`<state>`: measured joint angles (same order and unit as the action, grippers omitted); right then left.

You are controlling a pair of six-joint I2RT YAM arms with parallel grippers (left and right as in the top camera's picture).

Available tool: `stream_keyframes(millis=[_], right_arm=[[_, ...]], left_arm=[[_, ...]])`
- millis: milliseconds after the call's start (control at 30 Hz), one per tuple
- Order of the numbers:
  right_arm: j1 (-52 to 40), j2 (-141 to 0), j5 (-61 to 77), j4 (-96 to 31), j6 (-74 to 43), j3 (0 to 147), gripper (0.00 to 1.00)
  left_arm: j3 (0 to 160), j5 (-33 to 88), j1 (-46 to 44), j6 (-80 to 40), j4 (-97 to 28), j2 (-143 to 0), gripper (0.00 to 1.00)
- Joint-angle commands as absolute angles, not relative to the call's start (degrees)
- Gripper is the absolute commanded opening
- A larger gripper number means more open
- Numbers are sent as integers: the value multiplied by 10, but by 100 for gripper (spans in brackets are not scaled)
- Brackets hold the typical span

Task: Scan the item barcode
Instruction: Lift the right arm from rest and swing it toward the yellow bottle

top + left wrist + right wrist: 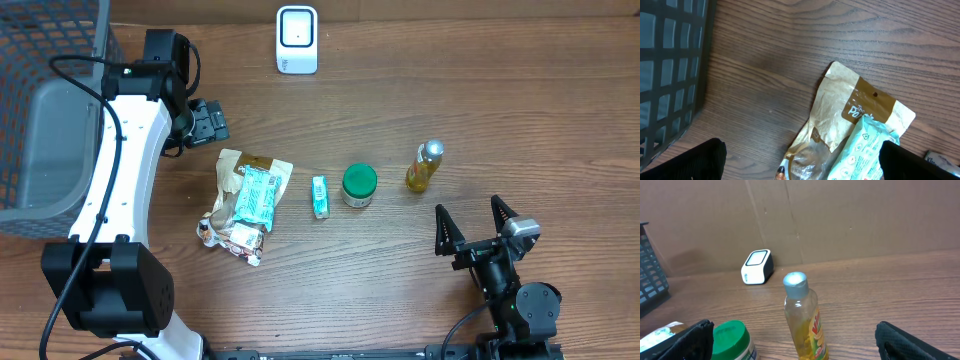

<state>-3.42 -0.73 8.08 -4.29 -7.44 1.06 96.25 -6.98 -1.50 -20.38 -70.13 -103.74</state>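
Note:
A white barcode scanner (297, 39) stands at the table's back edge; the right wrist view shows the scanner (757, 266) against the cardboard wall. In a row lie a tan snack pouch (240, 200) with a mint-green pack (257, 195) on it, a small green packet (320, 196), a green-lidded jar (359, 185) and a yellow bottle (424, 166). My left gripper (207, 122) is open just left of and behind the pouch (850, 105), holding nothing. My right gripper (475, 222) is open at the front right, with the bottle (803, 317) ahead between its fingers, apart from them.
A dark wire basket (50, 100) with a grey liner fills the left side, close to the left arm; its mesh (670, 65) shows in the left wrist view. A cardboard wall (840, 215) backs the table.

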Motion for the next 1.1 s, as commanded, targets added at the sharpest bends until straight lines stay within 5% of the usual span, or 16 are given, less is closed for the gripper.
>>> stream_keyframes(millis=[0, 1067], right_arm=[[-37, -2, 76, -40, -75, 4, 100], [-37, -2, 155, -6, -75, 5, 100]], left_arm=[[972, -79, -18, -197, -701, -1038, 100], [972, -79, -18, -197, -701, -1038, 100]])
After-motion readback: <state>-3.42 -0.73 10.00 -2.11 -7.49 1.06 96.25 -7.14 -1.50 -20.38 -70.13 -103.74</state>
